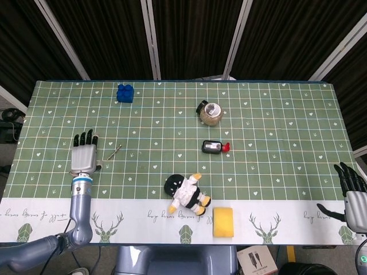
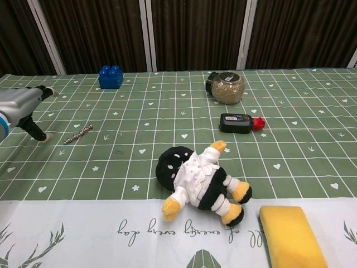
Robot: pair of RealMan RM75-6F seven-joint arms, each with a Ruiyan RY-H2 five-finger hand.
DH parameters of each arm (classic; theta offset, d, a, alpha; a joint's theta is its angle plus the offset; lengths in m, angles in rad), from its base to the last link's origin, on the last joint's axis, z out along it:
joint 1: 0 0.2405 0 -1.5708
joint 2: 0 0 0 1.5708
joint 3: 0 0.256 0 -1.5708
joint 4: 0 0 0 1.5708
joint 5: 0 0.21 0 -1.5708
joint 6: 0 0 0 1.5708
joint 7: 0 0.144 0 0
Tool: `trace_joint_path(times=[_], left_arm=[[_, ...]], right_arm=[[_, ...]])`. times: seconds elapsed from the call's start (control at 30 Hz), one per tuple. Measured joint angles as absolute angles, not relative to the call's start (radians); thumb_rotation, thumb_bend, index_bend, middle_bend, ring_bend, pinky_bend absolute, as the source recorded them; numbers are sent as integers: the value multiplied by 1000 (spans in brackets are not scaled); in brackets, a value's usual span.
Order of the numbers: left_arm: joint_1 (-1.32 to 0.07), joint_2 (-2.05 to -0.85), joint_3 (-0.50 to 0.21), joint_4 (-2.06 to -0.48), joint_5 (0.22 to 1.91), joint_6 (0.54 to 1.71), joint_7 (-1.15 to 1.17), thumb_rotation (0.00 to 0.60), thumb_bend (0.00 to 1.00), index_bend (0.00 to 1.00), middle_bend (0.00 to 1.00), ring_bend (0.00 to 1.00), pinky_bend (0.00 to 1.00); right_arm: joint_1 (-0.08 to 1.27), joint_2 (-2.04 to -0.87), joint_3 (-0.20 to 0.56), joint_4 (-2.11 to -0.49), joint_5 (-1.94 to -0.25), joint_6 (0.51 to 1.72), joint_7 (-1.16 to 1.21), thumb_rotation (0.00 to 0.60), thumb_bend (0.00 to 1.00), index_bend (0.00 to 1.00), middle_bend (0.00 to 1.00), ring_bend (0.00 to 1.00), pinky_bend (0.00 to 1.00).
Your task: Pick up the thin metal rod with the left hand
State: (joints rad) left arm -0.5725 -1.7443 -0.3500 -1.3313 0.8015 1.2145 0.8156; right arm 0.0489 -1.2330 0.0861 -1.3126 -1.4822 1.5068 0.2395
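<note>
Fingers of the left hand [image 1: 84,156] spread, holding nothing, near the thin metal rod [image 1: 114,152] on open table [image 1: 275,114].

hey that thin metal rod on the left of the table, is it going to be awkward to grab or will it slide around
Probably awkward: the thin metal rod lies flat on the tablecloth, leaving little for fingers to get under. It looks slim and light, so a nudge from the left hand may well skid or roll it.

cursive script on tablecloth [image 2: 83,234], illegible
</note>
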Motion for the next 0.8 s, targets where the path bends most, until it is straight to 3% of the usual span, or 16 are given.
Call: trace_joint_path(times=[0.53,0.8], left_arm=[[-658,-1876,-338,-1083,760,1148,793,600,256,84,0,0,0],[-679,-1912,-333,-1054,799,1131,720,600,254,89,0,0,0]], right_arm=[[56,-1238,85,-1314,-1494,1506,241,600,42,63,0,0,116],[59,-1241,87,-1305,-1490,1501,249,600,41,63,0,0,116]])
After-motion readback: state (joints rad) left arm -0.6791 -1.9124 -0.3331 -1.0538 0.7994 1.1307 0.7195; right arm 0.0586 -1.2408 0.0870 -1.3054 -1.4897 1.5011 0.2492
